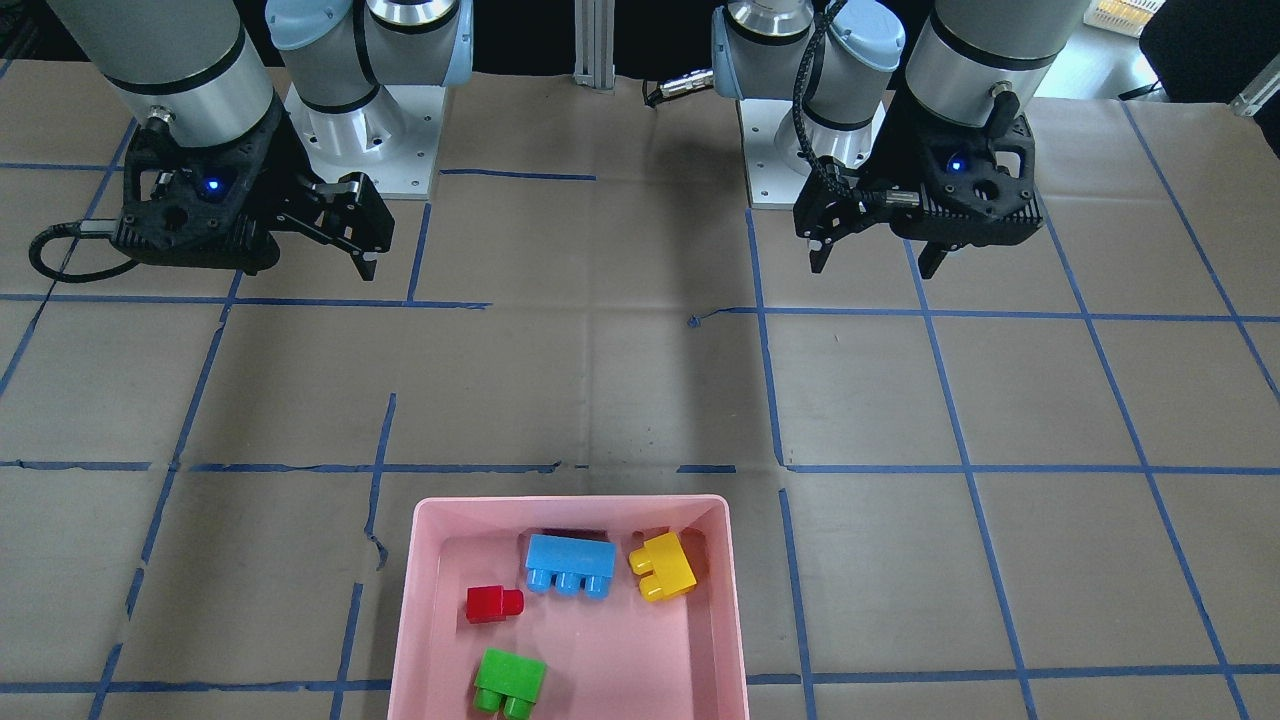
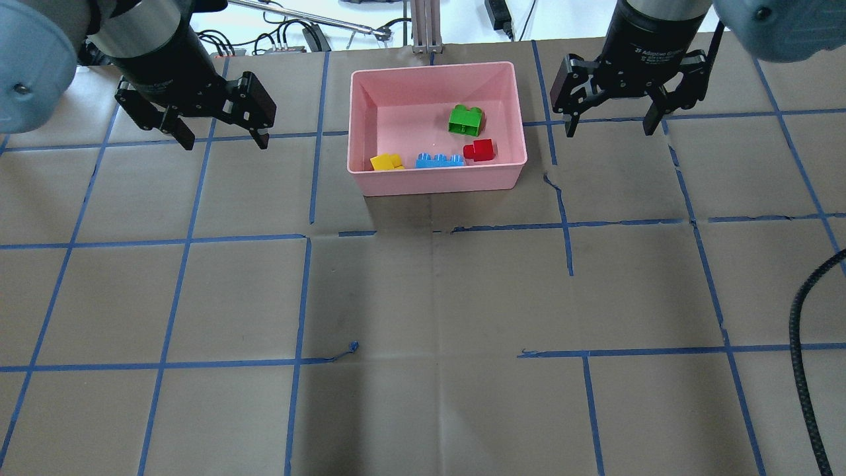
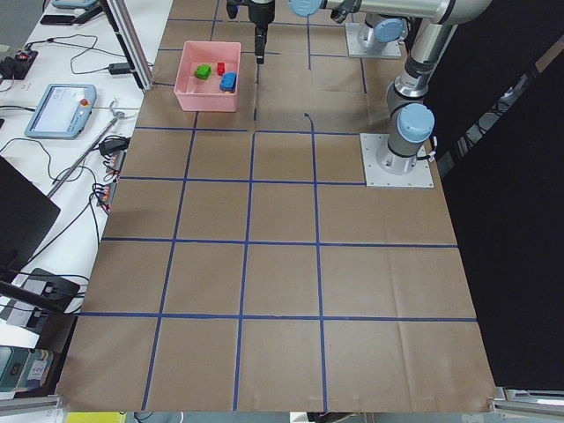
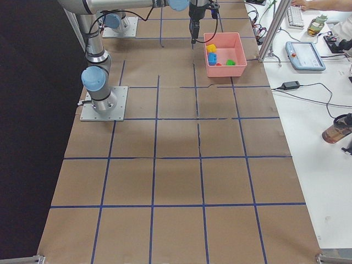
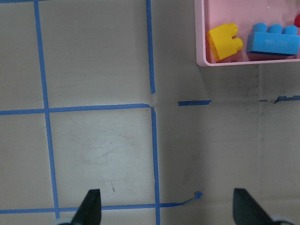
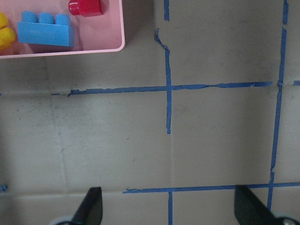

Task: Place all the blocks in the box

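Observation:
The pink box [image 2: 436, 66] sits at the table's far middle. All four blocks lie inside it: green [image 2: 465, 119], red [image 2: 480, 150], blue [image 2: 439, 160] and yellow [image 2: 386, 162]. My left gripper [image 2: 226, 141] is open and empty, hovering left of the box. My right gripper [image 2: 610, 131] is open and empty, hovering right of it. The front view shows the box [image 1: 570, 502] with the green [image 1: 509, 682], red [image 1: 492, 603], blue [image 1: 569, 564] and yellow [image 1: 662, 566] blocks. The left wrist view shows the yellow [image 5: 225, 41] and blue [image 5: 274, 41] blocks. The right wrist view shows the red [image 6: 86, 6] and blue [image 6: 45, 33] blocks.
Brown paper with a blue tape grid [image 2: 304, 297] covers the table. A black cable [image 2: 803, 317] hangs at the right edge. The two arm bases [image 1: 360, 140] stand at the robot's side. A desk with a teach pendant [image 4: 305, 55] lies beyond the box.

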Robot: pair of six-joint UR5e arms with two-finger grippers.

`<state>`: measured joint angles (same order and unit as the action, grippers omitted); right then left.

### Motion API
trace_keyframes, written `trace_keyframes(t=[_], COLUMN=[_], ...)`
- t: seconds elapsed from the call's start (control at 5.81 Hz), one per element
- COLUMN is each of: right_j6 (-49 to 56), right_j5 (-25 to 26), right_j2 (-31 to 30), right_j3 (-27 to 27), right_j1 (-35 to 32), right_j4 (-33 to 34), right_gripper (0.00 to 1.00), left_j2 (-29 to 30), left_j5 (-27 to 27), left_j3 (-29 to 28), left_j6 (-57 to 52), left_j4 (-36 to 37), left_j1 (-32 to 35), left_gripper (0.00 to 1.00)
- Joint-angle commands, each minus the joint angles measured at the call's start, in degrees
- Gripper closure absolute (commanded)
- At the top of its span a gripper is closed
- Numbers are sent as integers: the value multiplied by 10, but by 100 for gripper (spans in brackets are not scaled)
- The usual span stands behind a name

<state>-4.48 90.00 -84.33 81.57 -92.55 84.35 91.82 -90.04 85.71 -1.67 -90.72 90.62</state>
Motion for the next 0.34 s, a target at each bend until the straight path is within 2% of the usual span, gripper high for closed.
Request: trace_keyframes(t=[0.0,0.17], right_j6=[0,2], right_j5=[-3,-4], right_j2=[9,18], right_j3=[2,0], right_j1=[-1,-1], right_j4=[7,9], right_gripper=[0,0], left_j2=[-1,-1], left_j5=[0,-1], left_j3=[1,1], left_j6=[0,0], left_j4=[0,-1], left_j1=[0,0], left_gripper=[1,1])
